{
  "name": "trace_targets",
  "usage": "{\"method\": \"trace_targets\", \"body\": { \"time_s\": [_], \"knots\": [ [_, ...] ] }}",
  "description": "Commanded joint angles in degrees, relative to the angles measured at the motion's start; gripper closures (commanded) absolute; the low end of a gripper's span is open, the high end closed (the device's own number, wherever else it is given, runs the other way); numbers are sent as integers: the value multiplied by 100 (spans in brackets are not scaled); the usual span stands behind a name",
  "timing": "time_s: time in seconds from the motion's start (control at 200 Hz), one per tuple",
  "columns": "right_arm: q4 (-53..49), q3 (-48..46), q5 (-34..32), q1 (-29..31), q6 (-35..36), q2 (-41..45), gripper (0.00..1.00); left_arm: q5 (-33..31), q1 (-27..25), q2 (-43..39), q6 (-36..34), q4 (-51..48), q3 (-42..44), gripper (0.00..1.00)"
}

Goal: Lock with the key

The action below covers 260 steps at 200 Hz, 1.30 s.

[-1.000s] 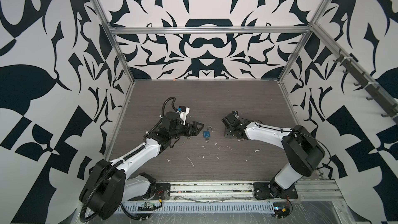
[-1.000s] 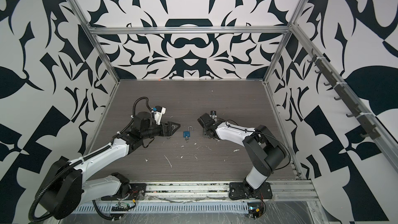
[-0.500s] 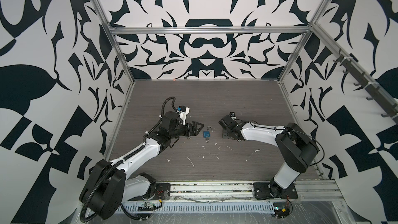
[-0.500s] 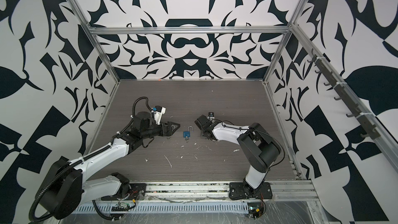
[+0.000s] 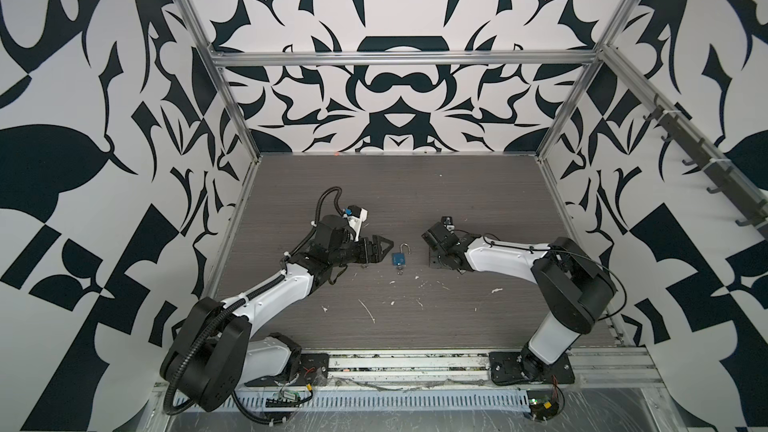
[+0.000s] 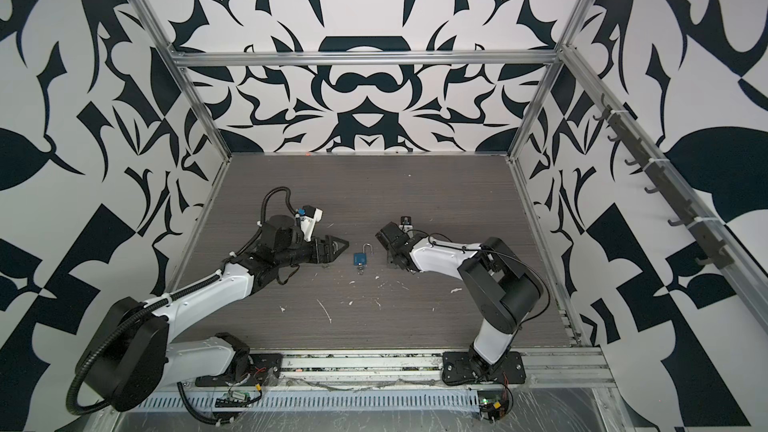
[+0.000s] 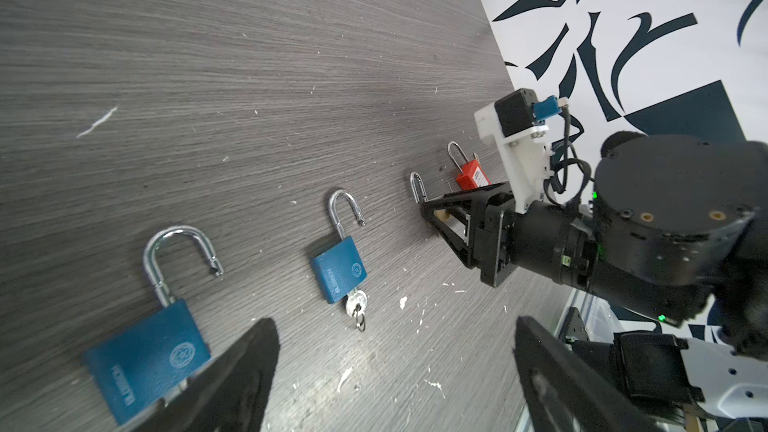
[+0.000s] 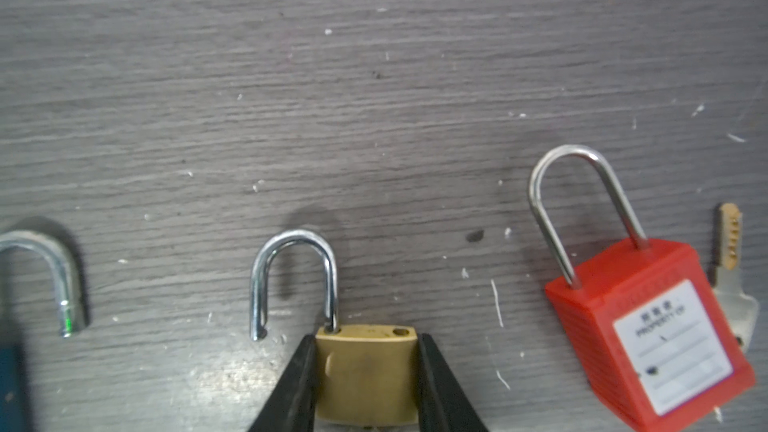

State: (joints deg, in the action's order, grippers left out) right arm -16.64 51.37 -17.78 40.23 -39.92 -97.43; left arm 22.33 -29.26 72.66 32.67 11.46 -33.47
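Right gripper (image 8: 366,338): black fingers pinching both sides of a small brass padlock (image 8: 365,371), which lies flat on the grey wood-grain tabletop (image 8: 374,76) with its shackle open.
Left gripper (image 7: 392,322): spread wide, empty, near a large blue padlock (image 7: 145,361).
Between the grippers: smaller blue padlock (image 7: 338,270), silver key (image 7: 356,305) inserted.
Beside the brass one: red plastic padlock (image 8: 648,334), loose key (image 8: 733,276).

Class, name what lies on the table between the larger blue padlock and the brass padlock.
The smaller blue padlock, shackle open, key in its base; the left wrist view shows it.
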Motion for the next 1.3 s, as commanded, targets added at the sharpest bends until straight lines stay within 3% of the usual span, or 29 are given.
{"method": "trace_targets", "body": {
  "time_s": [0.0,0.19,0.435,0.58,0.675,0.89,1.295],
  "knots": [
    [-91,128,148,20,408,-33,100,115,23,245,91,249,-101,9],
    [-137,329,162,20,816,42,100,170,69,433,95,319,-226,9],
    [836,-118,966,20,1397,455,100,760,124,1142,450,1102,-373,11],
    [1003,-161,1358,23,1665,780,100,1286,139,1731,913,1796,-512,14],
    [1144,-248,1581,29,1776,1017,100,1550,141,2055,1217,2127,-625,22],
    [1238,-202,2179,29,1970,1293,100,1792,131,2361,1653,2671,-734,28],
    [990,12,2092,279,2023,1515,100,2091,-93,2574,1643,2416,-1047,42]
  ]
}}
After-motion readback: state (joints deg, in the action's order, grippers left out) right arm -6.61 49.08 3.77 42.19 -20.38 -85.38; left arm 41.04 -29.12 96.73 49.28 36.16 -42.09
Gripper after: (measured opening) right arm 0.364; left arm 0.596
